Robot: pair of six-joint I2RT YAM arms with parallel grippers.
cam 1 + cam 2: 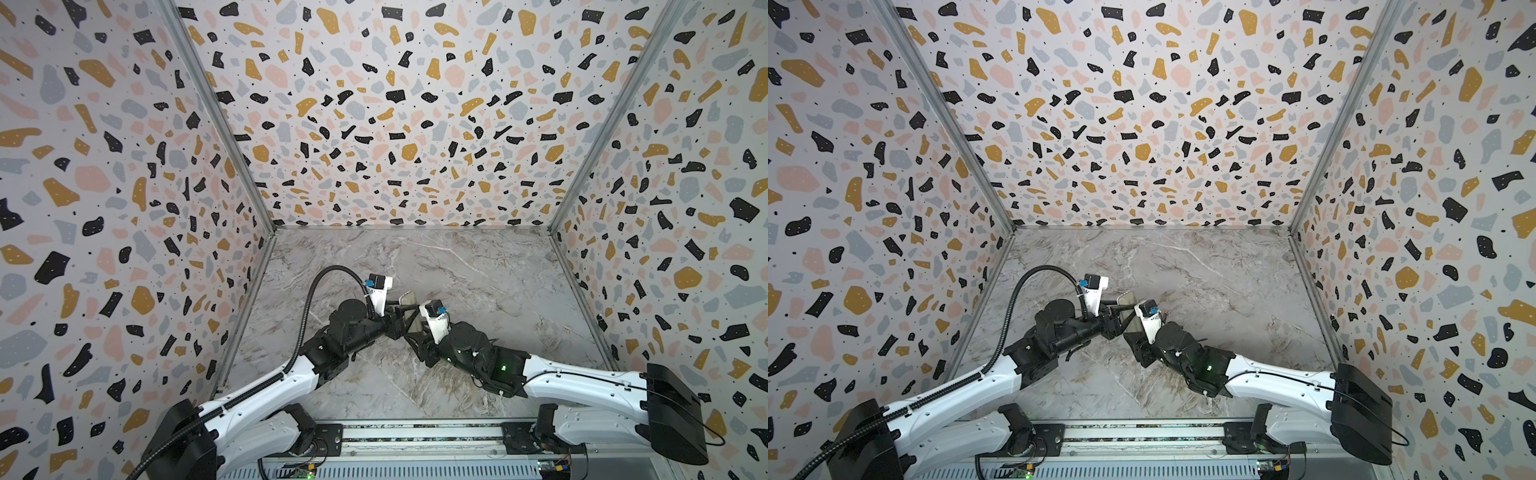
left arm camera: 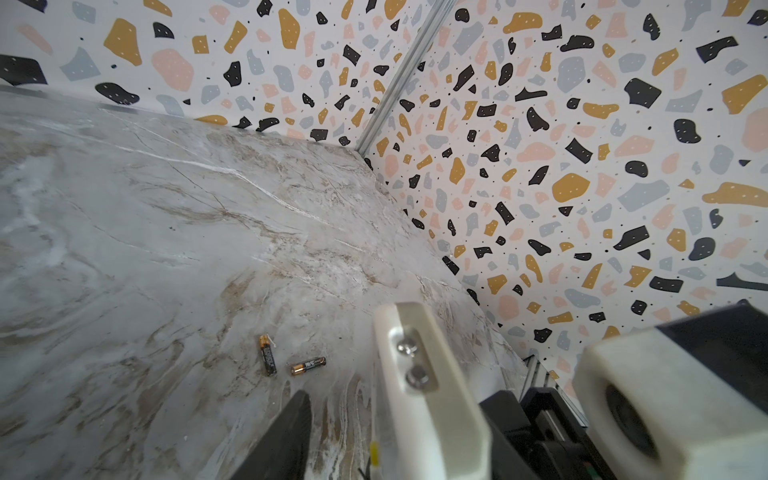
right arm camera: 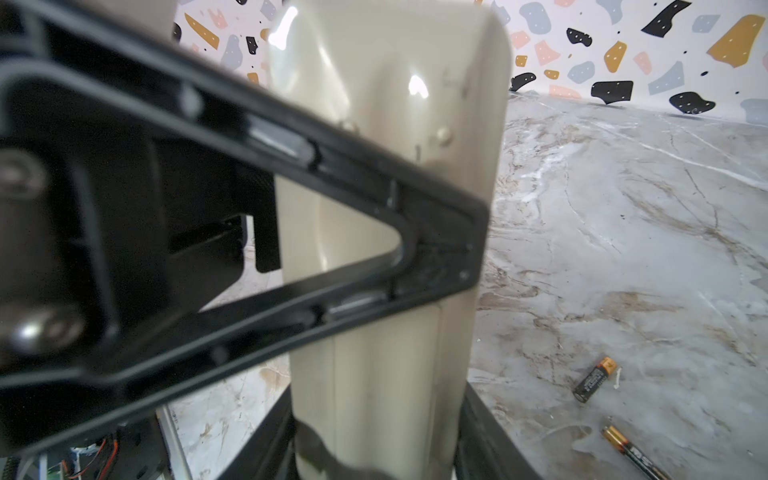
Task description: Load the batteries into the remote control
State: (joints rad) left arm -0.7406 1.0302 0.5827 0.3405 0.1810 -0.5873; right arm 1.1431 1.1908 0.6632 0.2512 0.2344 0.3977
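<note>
So, remote control [image 3: 386, 104]: held on end, plain pale back facing my right wrist camera.
Right gripper [image 3: 378, 399]: half closed, clamped on its lower end.
Left gripper [image 1: 402, 319]: jaws straddled its middle; I couldn't tell whether they gripped.
Batteries [image 2: 268, 360]: loose on the marble table [image 2: 166, 208], just beside each other.
Handling: I judged them light, stiff and prone to roll; pinch mid-barrel.

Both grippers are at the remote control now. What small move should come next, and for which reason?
Probably the left gripper should close firmly on the remote control. Its finger crosses the pale back, the right gripper holds the lower end, and both batteries lie on the table, not yet loaded.
</note>
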